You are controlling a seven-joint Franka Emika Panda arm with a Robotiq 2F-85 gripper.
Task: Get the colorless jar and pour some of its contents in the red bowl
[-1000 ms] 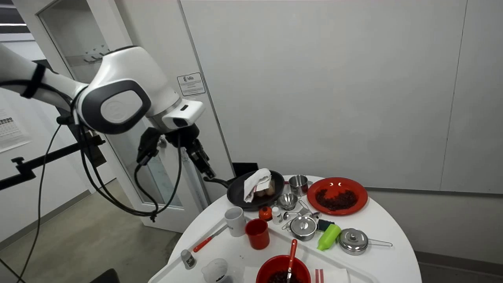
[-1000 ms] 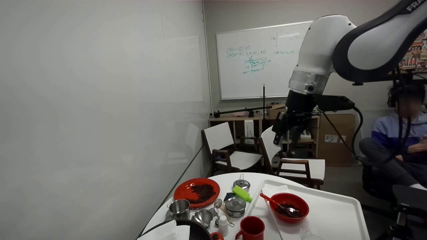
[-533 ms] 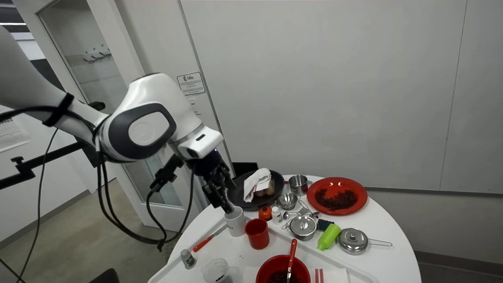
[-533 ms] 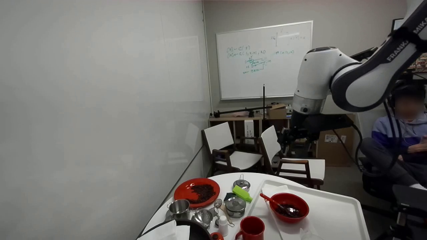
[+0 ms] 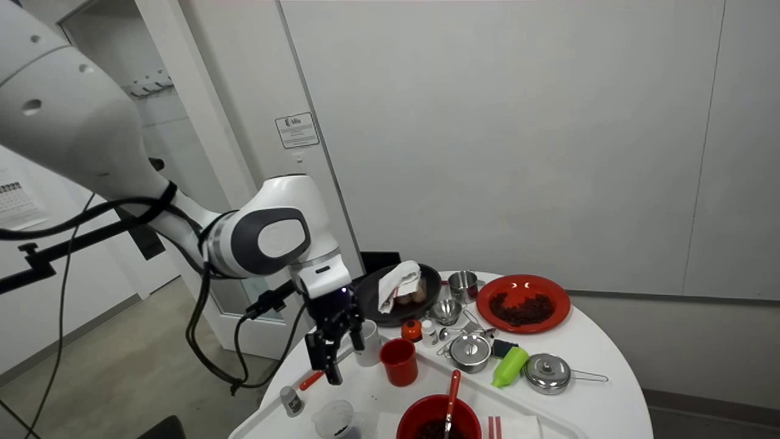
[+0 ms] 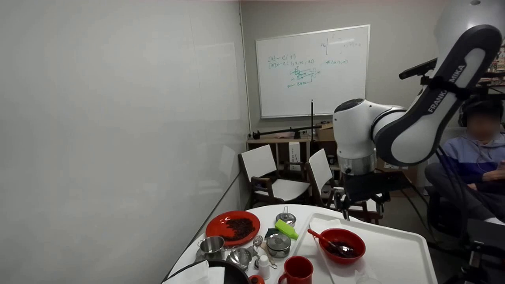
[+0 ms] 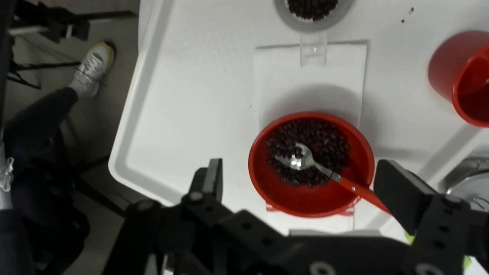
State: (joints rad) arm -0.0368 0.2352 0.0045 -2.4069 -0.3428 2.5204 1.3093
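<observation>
Black fingers [image 7: 214, 178] stand wide apart in the wrist view, one toward each side of the red bowl [image 7: 292, 199] seen beyond them, so the jaws are released, with only air between. In both exterior views the gripper [image 6: 363, 215] hangs above the white tray [image 6: 402, 252], pointing down and clear of the things on it. From the wrist, the spoon [image 7: 334, 176] in the bowl runs its red handle up to the edge of one finger, where its end is hard to make out; the exterior views show the two apart. Upright on the tray, near the bowl, stands the colorless jar [image 7: 311, 26], a clear tab jutting from it over the white napkin [image 7: 282, 76] on which the bowl sits. Dark beans [image 7: 311, 8] show inside it, as they do in the bowl, but the top edge of the wrist view crops the jar, so I cannot tell how full it is. In both exterior views the jar comes at the bottom edge, and its pale body nearly melts into the tray. In an exterior view the gripper covers part of the white mug [image 5: 370, 350], and an orange-red handle [image 5: 312, 380] runs in behind the fingers. The red mug [image 7: 445, 72] is cut by the right edge in the wrist view, the black pan [image 6: 236, 272] by the lower edge in an exterior view. A seated person [image 6: 469, 152] at the side has a blurred face.
</observation>
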